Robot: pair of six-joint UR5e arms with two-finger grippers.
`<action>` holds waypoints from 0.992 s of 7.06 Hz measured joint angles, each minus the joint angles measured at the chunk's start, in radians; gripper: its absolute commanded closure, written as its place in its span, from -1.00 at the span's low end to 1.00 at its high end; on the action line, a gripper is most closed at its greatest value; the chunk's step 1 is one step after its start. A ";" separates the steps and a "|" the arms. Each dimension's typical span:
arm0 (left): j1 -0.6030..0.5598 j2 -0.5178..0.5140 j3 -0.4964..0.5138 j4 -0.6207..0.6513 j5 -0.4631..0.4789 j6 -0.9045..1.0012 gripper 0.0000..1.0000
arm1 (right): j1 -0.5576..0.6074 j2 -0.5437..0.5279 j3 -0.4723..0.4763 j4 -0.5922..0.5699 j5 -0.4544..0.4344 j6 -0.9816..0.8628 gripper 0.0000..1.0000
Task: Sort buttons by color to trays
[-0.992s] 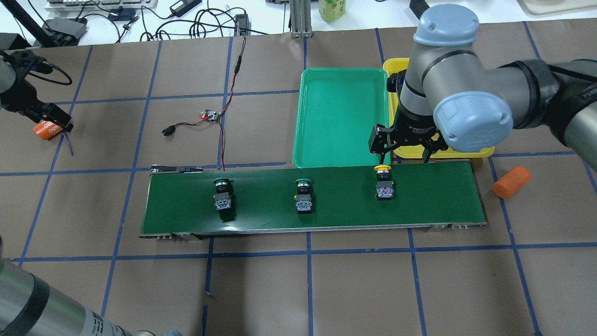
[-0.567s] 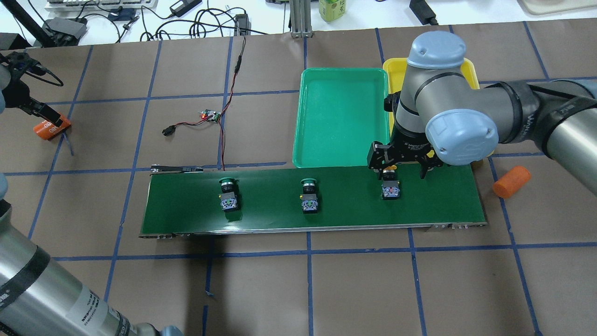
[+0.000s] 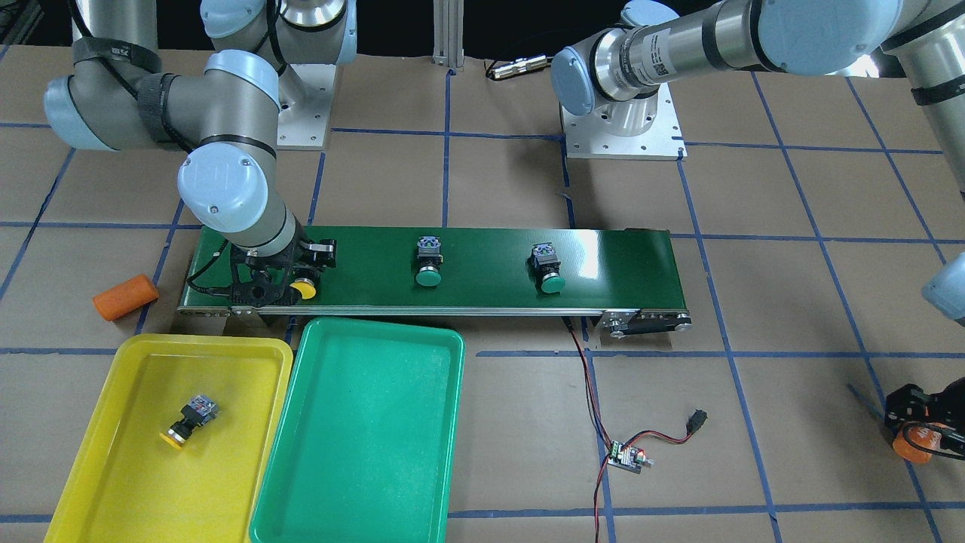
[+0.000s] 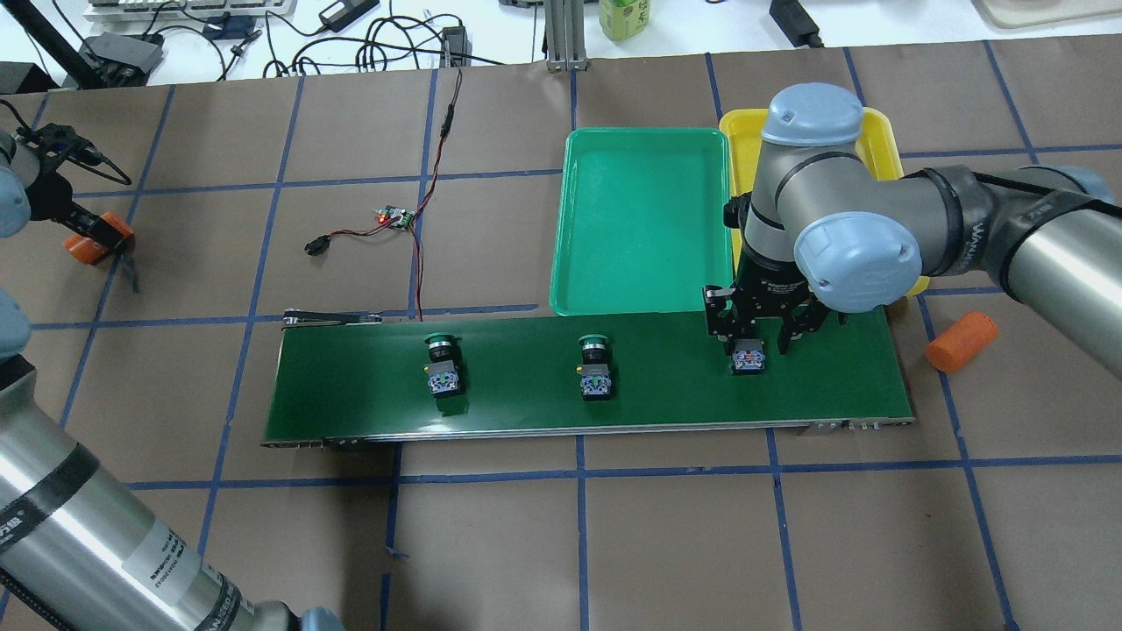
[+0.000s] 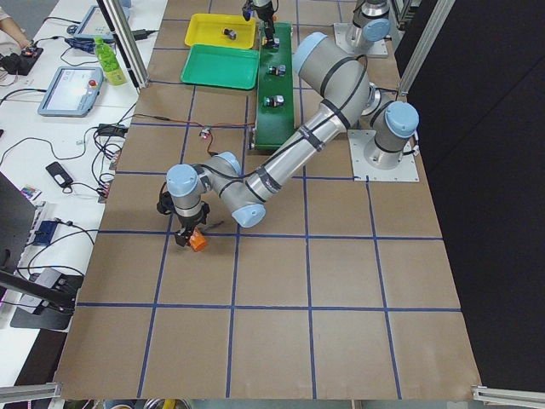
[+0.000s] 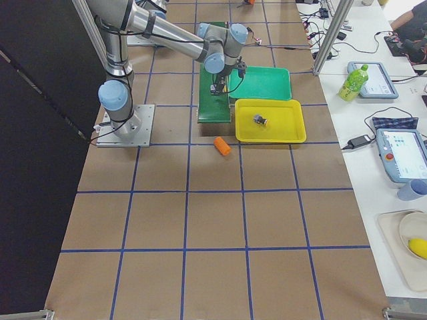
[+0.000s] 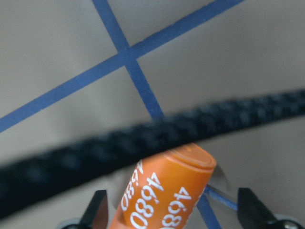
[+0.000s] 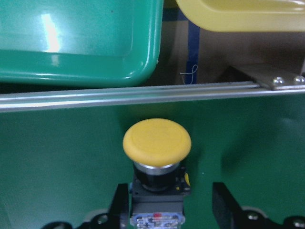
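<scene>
A yellow button (image 8: 157, 140) lies on the belt at its right end. My right gripper (image 4: 752, 346) is down over it, open, with one finger on each side of its dark body (image 4: 749, 360); the right-hand finger (image 8: 224, 205) stands clear of the body. Two green buttons (image 4: 443, 368) (image 4: 596, 372) lie further left on the belt. Another yellow button (image 3: 188, 422) lies in the yellow tray (image 3: 113, 475). The green tray (image 4: 644, 219) holds nothing. My left gripper (image 4: 92, 232) is far left, open around an orange cylinder marked 4680 (image 7: 167, 191).
The long dark green conveyor belt (image 4: 526, 399) crosses the table's middle, with both trays just beyond it. A second orange cylinder (image 4: 962, 340) lies off the belt's right end. A small circuit board (image 4: 396, 216) with red-black wires lies left of the green tray.
My right gripper has come down from the belt's far edge over the yellow button and its fingers have narrowed. All three buttons on the belt have drifted right. The left gripper has moved down and sideways.
</scene>
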 measured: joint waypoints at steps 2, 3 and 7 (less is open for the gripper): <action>0.002 0.020 -0.001 -0.006 0.005 0.067 1.00 | -0.027 0.001 -0.007 0.003 -0.002 -0.004 1.00; -0.004 0.052 -0.019 -0.016 0.005 0.146 1.00 | -0.044 -0.003 -0.031 0.002 -0.004 -0.004 1.00; -0.068 0.404 -0.450 -0.017 -0.046 0.393 1.00 | -0.102 0.165 -0.317 -0.106 -0.003 0.004 0.88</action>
